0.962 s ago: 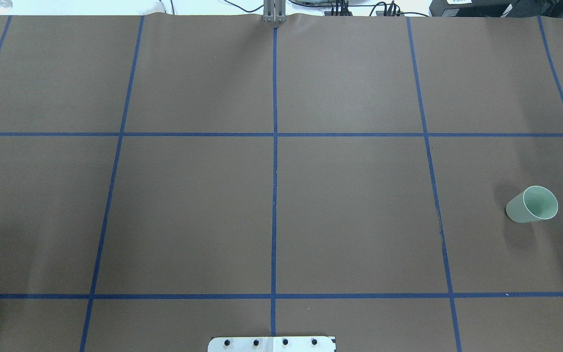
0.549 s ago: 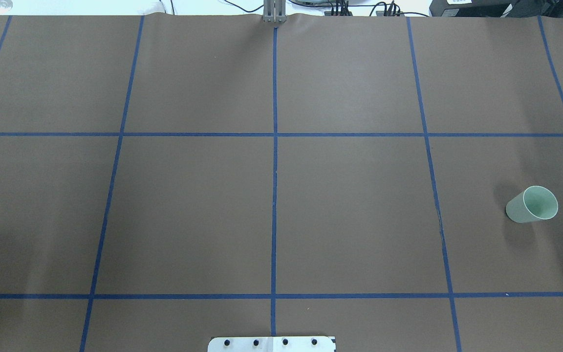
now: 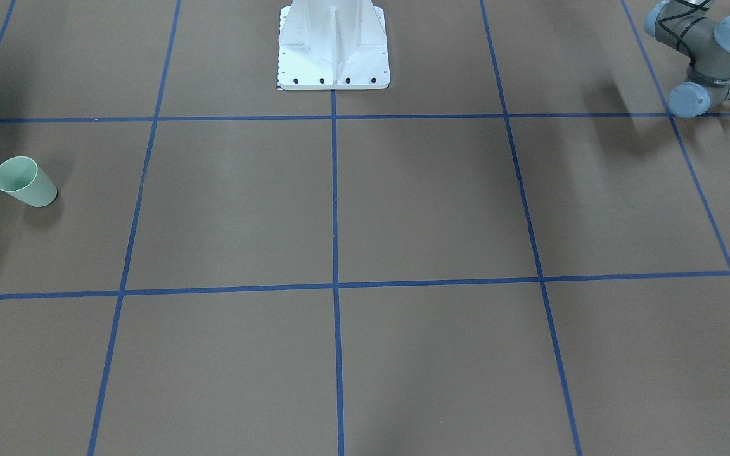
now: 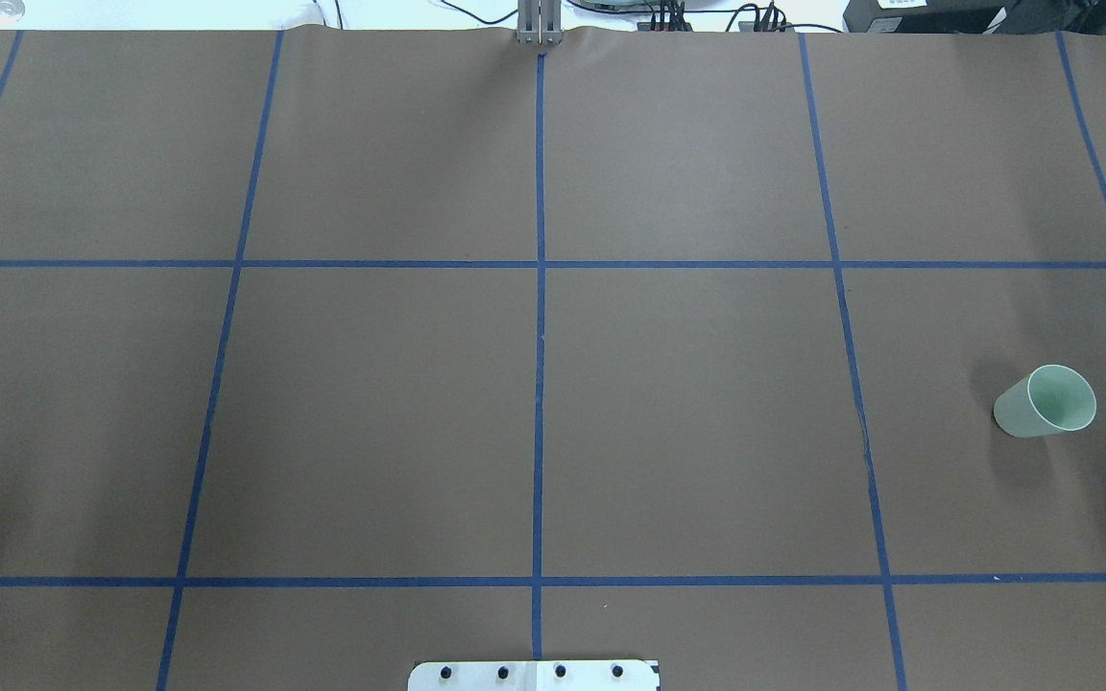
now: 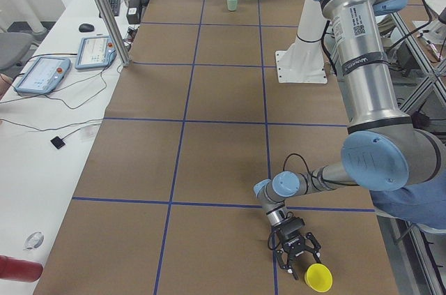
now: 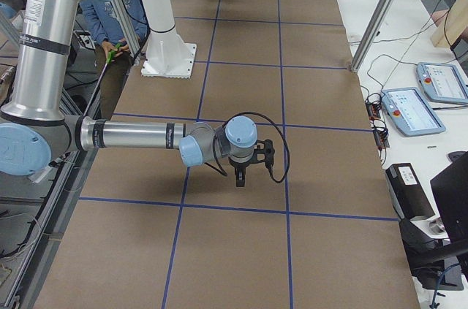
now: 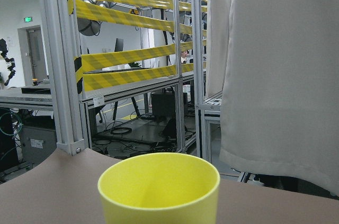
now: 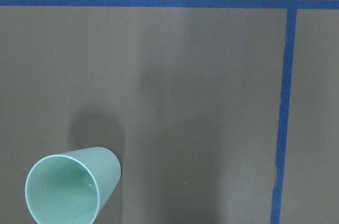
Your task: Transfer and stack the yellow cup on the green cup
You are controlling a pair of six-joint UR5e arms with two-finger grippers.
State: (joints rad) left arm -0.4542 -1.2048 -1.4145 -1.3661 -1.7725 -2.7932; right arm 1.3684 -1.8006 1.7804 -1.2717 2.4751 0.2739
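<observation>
The green cup (image 4: 1043,403) stays unmoved at frame right; the left tool (image 5: 296,266), spread wide open, hangs just beside the yellow cup (image 5: 318,278): grasp pending.

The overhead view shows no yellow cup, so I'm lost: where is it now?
In the exterior left view the yellow cup stands upright at the near end of the table, on the robot's left, just beside the left gripper.
</observation>
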